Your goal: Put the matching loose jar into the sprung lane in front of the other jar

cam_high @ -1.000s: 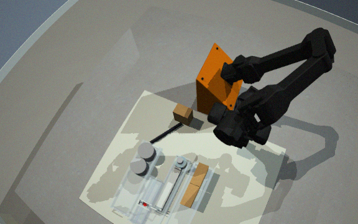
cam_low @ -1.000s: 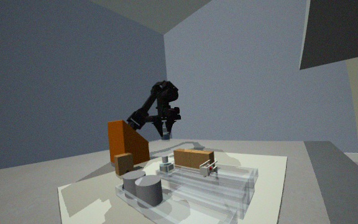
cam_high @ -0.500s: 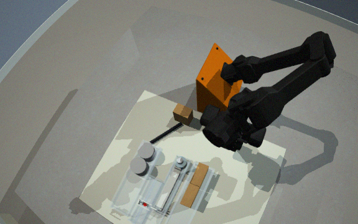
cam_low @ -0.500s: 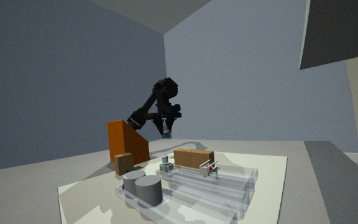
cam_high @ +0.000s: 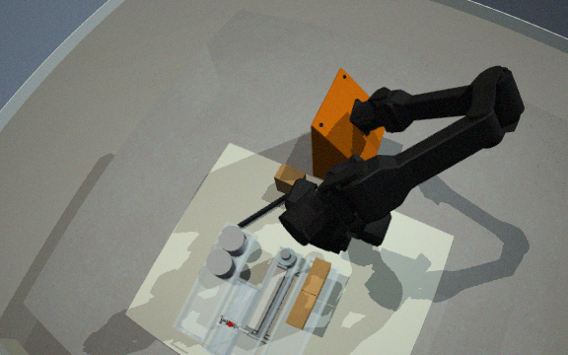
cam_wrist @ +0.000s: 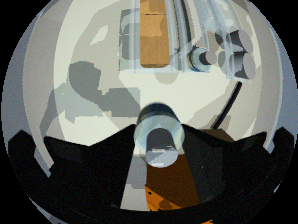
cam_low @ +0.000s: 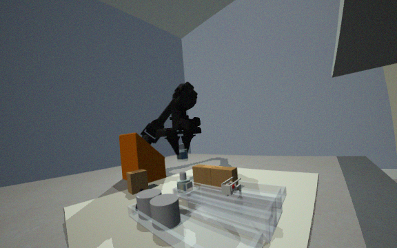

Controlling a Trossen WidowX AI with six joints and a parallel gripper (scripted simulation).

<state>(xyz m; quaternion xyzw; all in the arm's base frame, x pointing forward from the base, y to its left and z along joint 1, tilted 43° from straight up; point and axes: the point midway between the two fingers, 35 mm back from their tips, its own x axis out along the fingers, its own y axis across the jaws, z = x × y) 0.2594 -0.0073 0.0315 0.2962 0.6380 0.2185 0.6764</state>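
My gripper [cam_low: 182, 151] [cam_wrist: 157, 128] is shut on a loose jar [cam_low: 182, 155] [cam_wrist: 159, 122] with a grey cap and a clear, bluish body. The jar hangs upright in the air, cap up, at the near side of the rack, beyond the lane's front end. In the top view the arm hides the jar and fingertips. A similar grey-capped jar [cam_high: 286, 257] [cam_low: 184, 186] [cam_wrist: 199, 59] stands at the front end of the sprung lane [cam_high: 267, 301]. The pusher plate behind it is not clearly seen.
Brown boxes [cam_high: 309, 294] [cam_low: 214, 176] [cam_wrist: 154, 42] fill one neighbouring lane; two grey cylinders [cam_high: 220, 262] [cam_low: 165, 211] stand in the other. A single brown box [cam_high: 282, 180] [cam_low: 137, 181] and a dark rod [cam_high: 262, 210] [cam_wrist: 228, 106] lie near the orange block [cam_high: 328, 110] [cam_low: 128, 156].
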